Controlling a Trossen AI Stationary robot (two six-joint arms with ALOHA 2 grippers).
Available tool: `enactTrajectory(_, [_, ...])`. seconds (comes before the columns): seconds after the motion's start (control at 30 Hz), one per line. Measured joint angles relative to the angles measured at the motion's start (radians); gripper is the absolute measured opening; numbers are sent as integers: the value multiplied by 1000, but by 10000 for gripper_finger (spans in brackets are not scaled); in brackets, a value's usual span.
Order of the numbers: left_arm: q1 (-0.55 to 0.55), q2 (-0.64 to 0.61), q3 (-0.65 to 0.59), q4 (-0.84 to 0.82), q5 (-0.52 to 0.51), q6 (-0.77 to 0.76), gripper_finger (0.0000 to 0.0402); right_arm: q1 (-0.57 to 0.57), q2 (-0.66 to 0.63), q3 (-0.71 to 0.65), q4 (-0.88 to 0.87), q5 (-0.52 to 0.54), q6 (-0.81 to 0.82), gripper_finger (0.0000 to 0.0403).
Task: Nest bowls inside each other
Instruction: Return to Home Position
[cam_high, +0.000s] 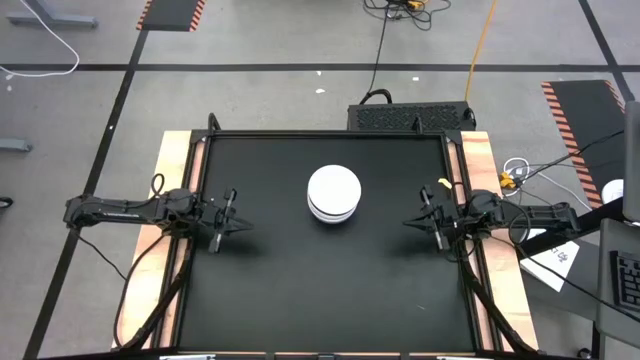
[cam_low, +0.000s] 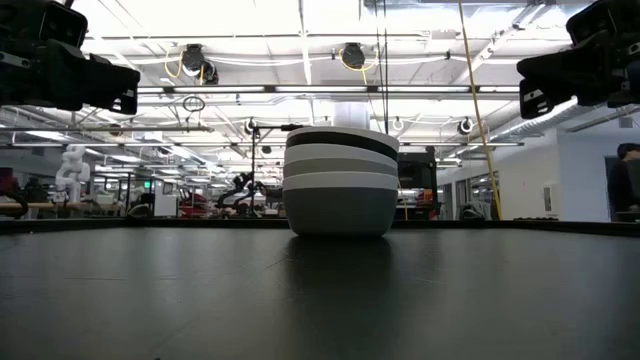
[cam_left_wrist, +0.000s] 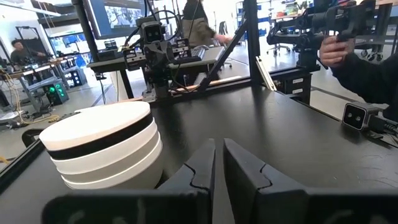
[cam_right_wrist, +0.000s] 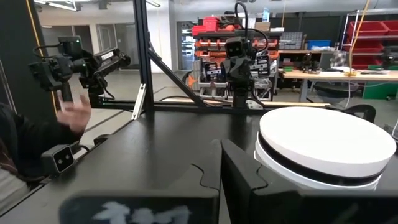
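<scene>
Bowl stack (cam_high: 333, 193): stood nested as one pile at the middle of the black table (cam_high: 300, 300), white on top, black beneath, grey at the base; you likely had nothing left to nest.
Left gripper (cam_high: 240, 226): sat at its own table edge, fingers together and empty, well apart from the pile, probably so nothing could knock it.
Right gripper (cam_high: 410, 222): mirrored it opposite, fingers closed on nothing.
Person's hand (cam_left_wrist: 333, 50): raised beyond the table.

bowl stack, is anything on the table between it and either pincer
Nothing visible: only bare black tabletop lies between the stack of round white, grey and black bowls and the left pincer or the right pincer.
</scene>
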Motion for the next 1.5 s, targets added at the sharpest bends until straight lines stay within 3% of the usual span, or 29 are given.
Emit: enactTrajectory(1.5, [0, 0, 0, 2, -1, -2, 35, 0, 0, 1, 7, -1, 17, 0])
